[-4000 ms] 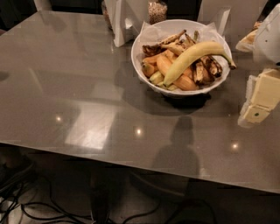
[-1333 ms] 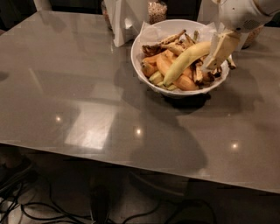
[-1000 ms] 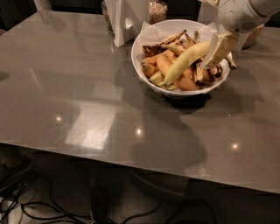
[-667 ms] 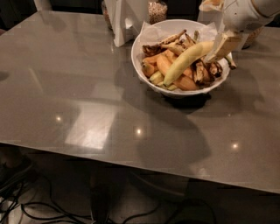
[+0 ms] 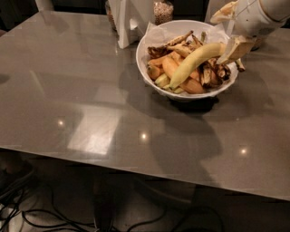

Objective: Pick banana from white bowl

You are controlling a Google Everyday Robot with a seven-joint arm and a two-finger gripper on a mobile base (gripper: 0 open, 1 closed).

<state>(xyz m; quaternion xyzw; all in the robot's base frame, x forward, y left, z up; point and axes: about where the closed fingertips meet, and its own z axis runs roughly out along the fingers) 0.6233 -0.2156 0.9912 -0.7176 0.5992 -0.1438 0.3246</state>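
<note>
The banana (image 5: 195, 63), long and pale yellow-green, lies slantwise on top of the pile in the white bowl (image 5: 141, 61), its upper end pointing to the right rim. Under it are orange-yellow pieces (image 5: 174, 72) and brown peel-like strips (image 5: 213, 74). My gripper (image 5: 233, 50) comes in from the upper right and hangs over the bowl's right side, right at the banana's upper end. I cannot tell if it touches the banana. The bowl stands at the back right of the grey table (image 5: 90, 90).
A white upright object (image 5: 124, 22) and a jar (image 5: 163, 9) stand just behind the bowl to the left. The table's front edge (image 5: 136, 165) runs across the lower part of the view, with cables (image 5: 54, 217) on the floor below.
The gripper came from the right of the bowl to above its right rim, at the banana's upper end. In the last second it barely shifted. The banana lies as before.
</note>
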